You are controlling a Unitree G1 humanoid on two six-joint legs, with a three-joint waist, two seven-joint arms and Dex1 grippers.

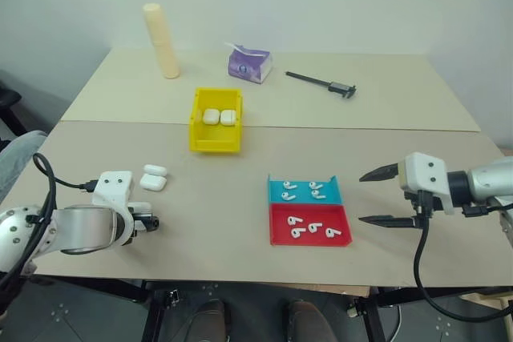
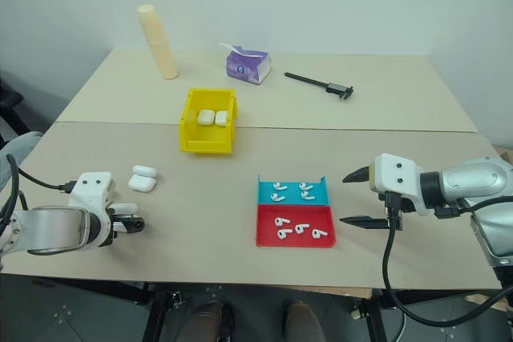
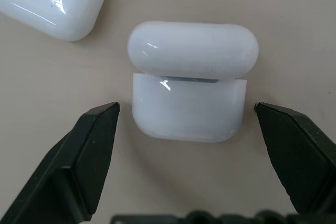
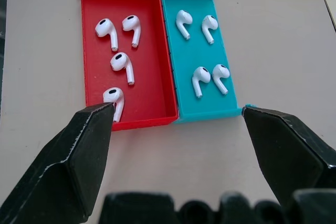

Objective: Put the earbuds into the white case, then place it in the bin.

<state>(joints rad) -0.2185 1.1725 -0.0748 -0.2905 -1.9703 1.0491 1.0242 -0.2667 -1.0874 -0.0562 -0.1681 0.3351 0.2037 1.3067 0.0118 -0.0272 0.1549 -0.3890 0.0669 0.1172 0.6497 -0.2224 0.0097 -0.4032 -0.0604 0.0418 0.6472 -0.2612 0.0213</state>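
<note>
Two white cases lie at the table's left, one [image 1: 152, 183] nearer me and one [image 1: 155, 171] behind it. My left gripper [image 1: 151, 222] hovers open just short of them. In the left wrist view its fingers [image 3: 94, 145] flank one white case [image 3: 189, 82] without touching it; a dark gap shows under the lid. The yellow bin [image 1: 215, 143] stands farther back with two more cases [image 1: 220, 117] inside. Several earbuds [image 4: 118, 61] lie in the red tray [image 1: 280, 218], and several [image 4: 209, 27] in the teal tray [image 1: 333, 190]. My right gripper [image 1: 362, 197] stands open and empty, right of the trays.
A cream cylinder [image 1: 161, 40] stands at the back left. A purple tissue pack [image 1: 249, 64] and a black caliper [image 1: 322, 83] lie along the far side. A seam between two tabletops [image 1: 361, 128] runs across beneath the bin.
</note>
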